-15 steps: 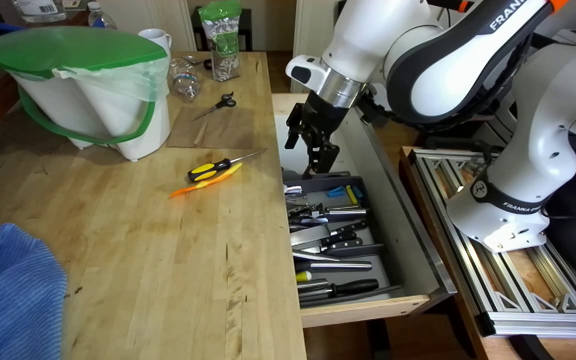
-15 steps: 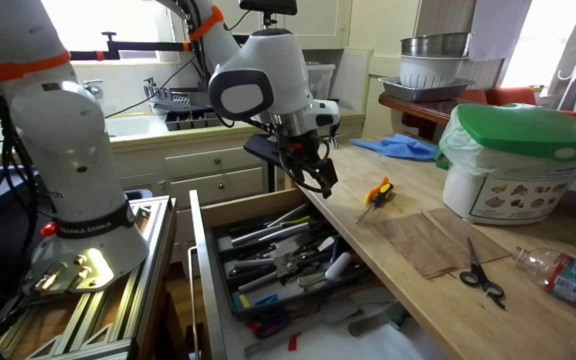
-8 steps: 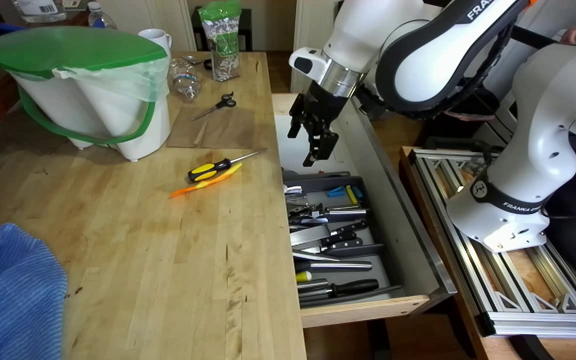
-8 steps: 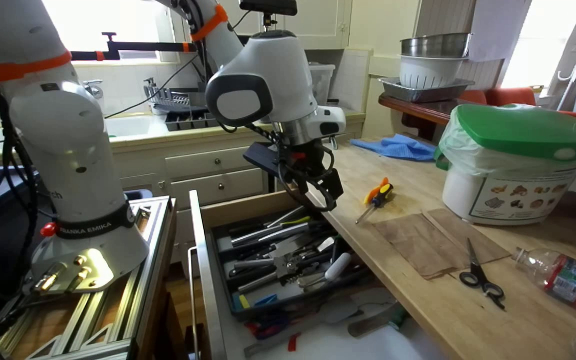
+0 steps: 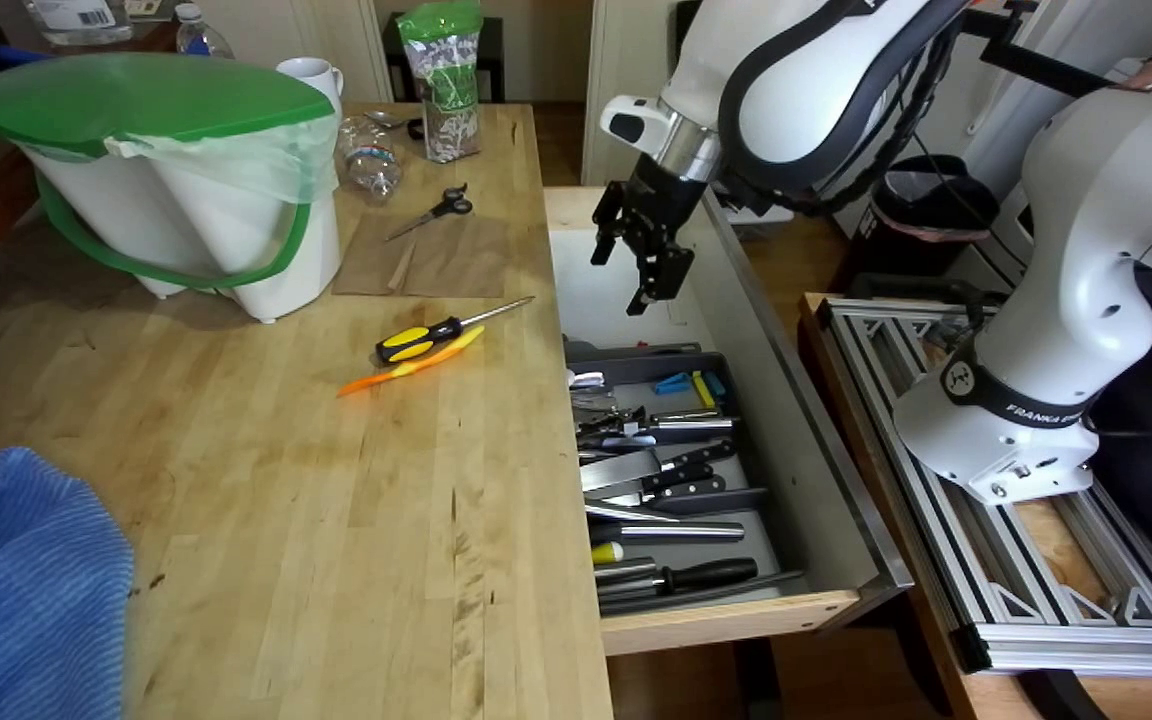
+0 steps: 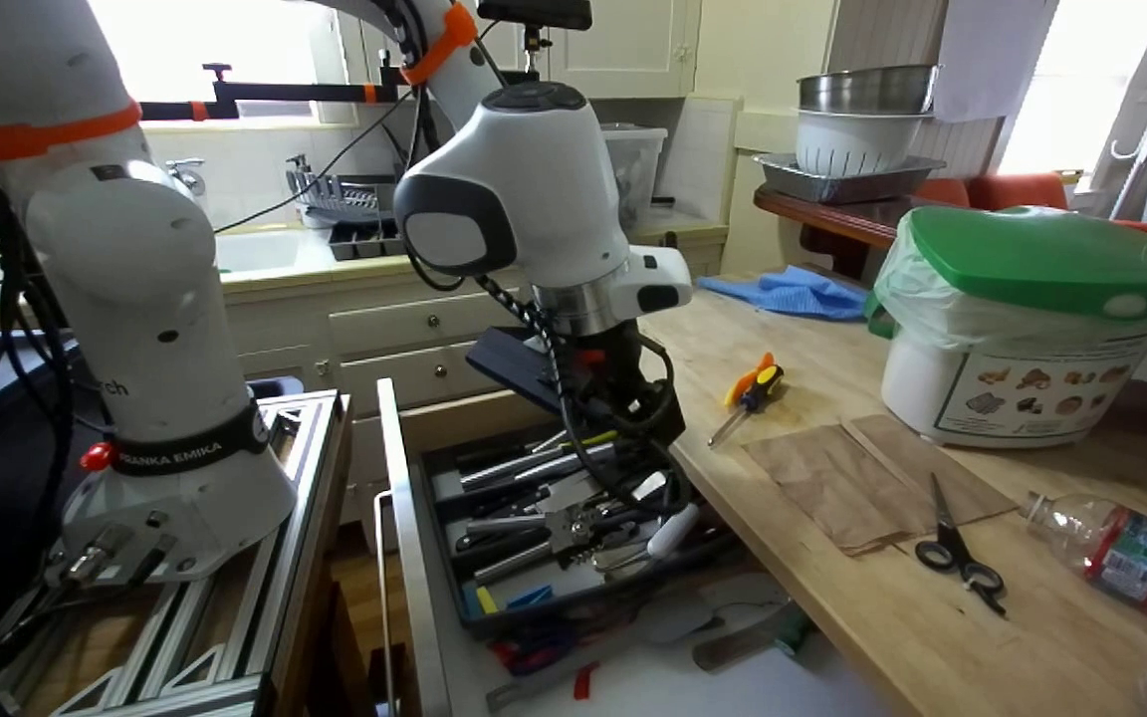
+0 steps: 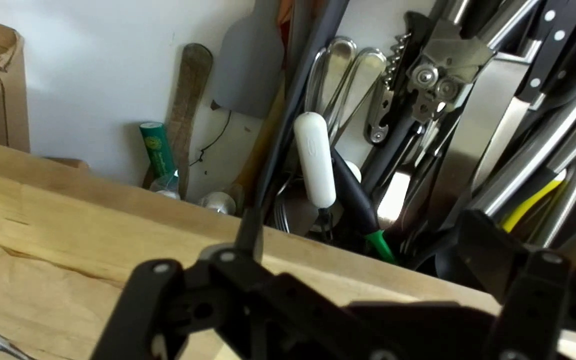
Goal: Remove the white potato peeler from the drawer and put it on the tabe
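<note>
Gripper [image 7: 368, 237]: I've shifted along drawer [image 5: 781, 430]
Fingers [image 7: 490, 255]: apart
Table [image 5: 316, 560]: wooden; paper [image 5: 466, 260], scissors [image 5: 446, 207], screwdriver [image 5: 436, 333], cloth [image 5: 26, 590]
Sink [image 6: 280, 247]: below window [image 6: 205, 50]

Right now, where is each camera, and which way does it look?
An exterior view: above the table, looking down toward the open drawer; arm and gripper show.
An exterior view: opposite end, facing the sink; arm and gripper too.
Wrist view: on the arm's end, looking down at the white handle; fingers show.
Both exterior views share the screwdriver.
</note>
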Controlling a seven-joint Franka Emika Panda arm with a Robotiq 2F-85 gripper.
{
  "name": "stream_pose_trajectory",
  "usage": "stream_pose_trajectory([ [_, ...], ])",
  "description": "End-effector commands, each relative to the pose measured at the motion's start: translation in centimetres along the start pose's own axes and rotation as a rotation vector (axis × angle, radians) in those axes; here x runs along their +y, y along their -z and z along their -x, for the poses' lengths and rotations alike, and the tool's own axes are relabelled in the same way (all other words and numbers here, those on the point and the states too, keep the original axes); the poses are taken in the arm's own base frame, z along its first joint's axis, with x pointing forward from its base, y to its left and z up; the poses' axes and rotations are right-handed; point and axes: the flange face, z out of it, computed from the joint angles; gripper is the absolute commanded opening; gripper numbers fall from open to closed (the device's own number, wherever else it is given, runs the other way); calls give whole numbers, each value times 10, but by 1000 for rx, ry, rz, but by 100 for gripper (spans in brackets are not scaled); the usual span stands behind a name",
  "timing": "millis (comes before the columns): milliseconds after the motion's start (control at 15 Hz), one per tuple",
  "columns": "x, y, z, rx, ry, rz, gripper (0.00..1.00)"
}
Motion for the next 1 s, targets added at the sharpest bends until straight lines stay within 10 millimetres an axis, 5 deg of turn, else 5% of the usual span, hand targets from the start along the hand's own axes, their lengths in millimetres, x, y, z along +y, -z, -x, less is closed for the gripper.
stream_pose_trajectory([
  [0,7,-13,22,-23,12,18,100],
  [467,1,-16,42,49,-77,62,100],
  [933,8,-16,35,38,-55,51,100],
])
